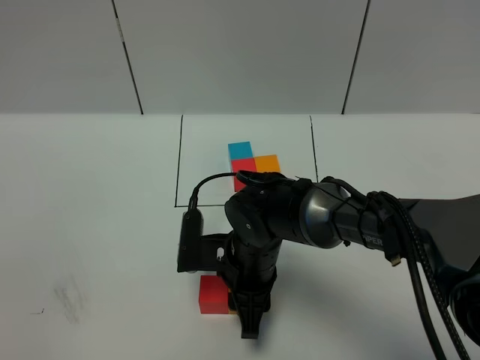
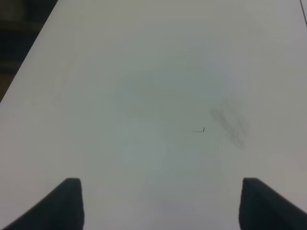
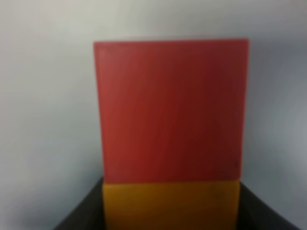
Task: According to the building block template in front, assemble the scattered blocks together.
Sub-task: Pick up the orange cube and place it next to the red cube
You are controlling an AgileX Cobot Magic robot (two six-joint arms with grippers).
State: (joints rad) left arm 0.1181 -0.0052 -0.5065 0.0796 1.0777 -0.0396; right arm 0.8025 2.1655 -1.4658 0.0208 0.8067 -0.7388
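Note:
The building block template is an L of light blue, red and orange cubes inside a thin black frame at the back middle. A loose red cube sits on the white table near the front edge. My right gripper has reached across the middle and points down right beside it. In the right wrist view the gripper is shut on the loose orange cube, which touches the red cube. The loose light blue cube is hidden. My left gripper is open over bare table.
The right arm and its cables stretch from the right edge over the front middle of the table. A grey smudge marks the table at the front left and also shows in the left wrist view. A panelled wall stands behind the table.

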